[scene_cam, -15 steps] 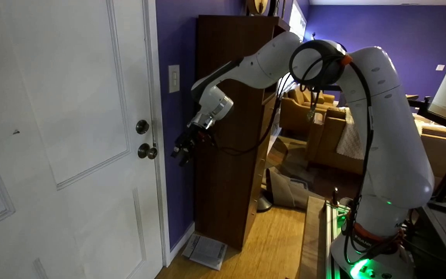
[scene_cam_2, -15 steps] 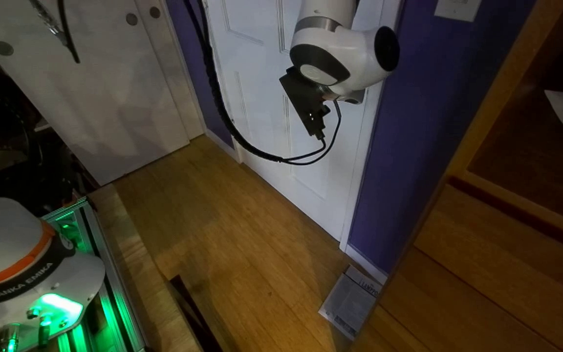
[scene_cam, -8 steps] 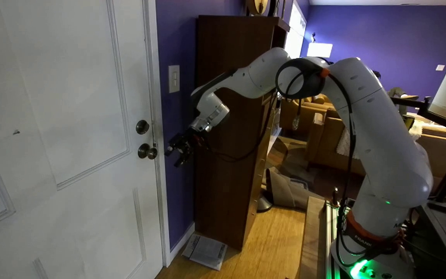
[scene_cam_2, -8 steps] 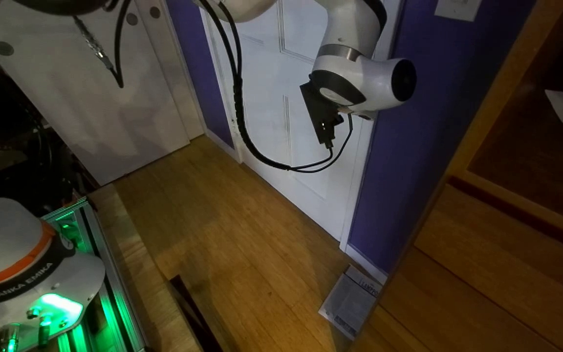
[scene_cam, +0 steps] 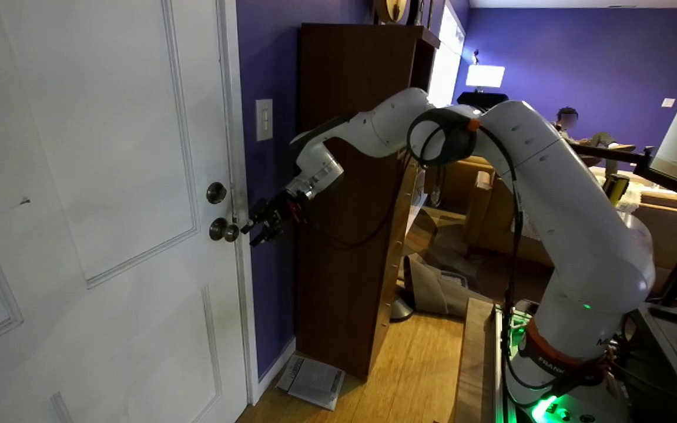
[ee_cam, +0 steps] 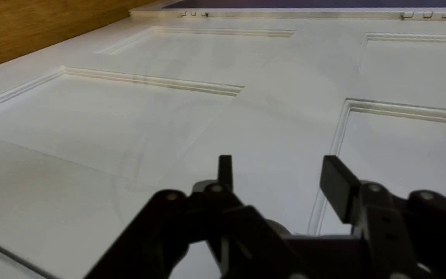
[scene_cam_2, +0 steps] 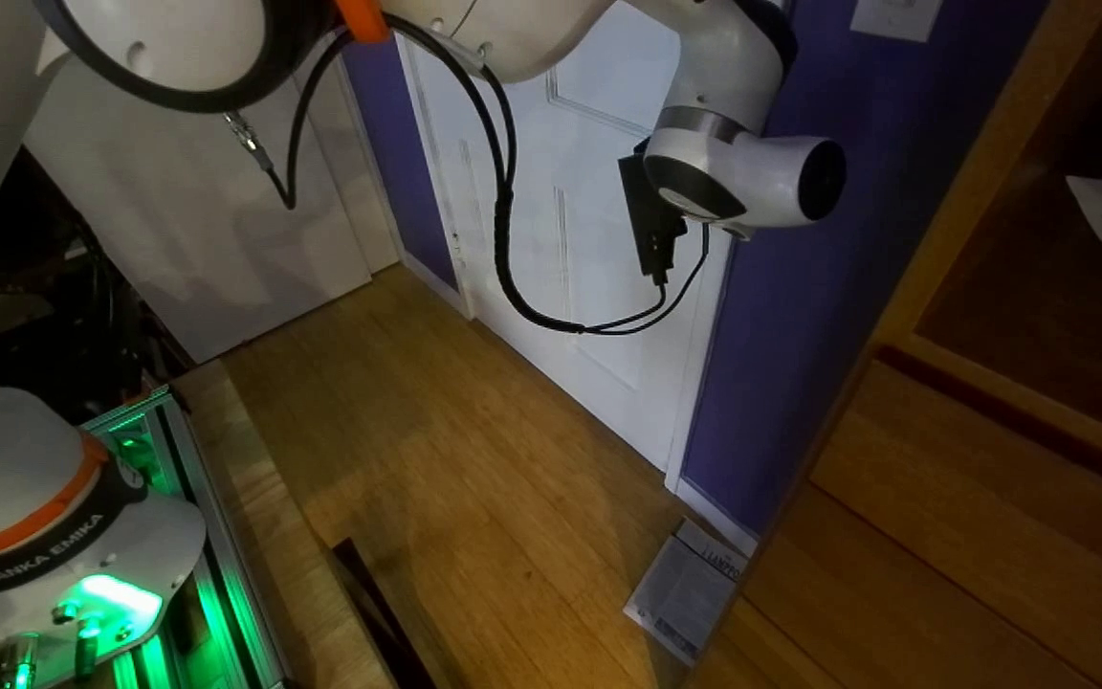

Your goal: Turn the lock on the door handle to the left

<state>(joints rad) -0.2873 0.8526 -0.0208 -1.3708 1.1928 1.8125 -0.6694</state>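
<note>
The door handle [scene_cam: 230, 232] is a small dark round knob on the white panelled door [scene_cam: 109, 147]. The lock on its face cannot be made out in any view. The round deadbolt disc [scene_cam: 215, 192] sits above the knob. My gripper [scene_cam: 250, 235] is open and empty, with its fingertips just right of the knob in an exterior view; whether they touch it cannot be told. In the wrist view the gripper [ee_cam: 279, 174] points across the door. A round grey edge [ee_cam: 279, 226] shows behind one finger there; I cannot tell whether it is knob or disc.
The door frame [scene_cam: 238, 147] and a purple wall with a light switch [scene_cam: 264, 119] stand beside the door. A tall brown bookcase [scene_cam: 344, 176] stands close behind the gripper. A newspaper [scene_cam_2: 690, 593] lies on the floor. A cable [scene_cam_2: 503, 239] hangs from the arm.
The arm has lowered and reached forward. The open gripper has moved left towards the knob in an exterior view. The door, knob and disc look unchanged.
</note>
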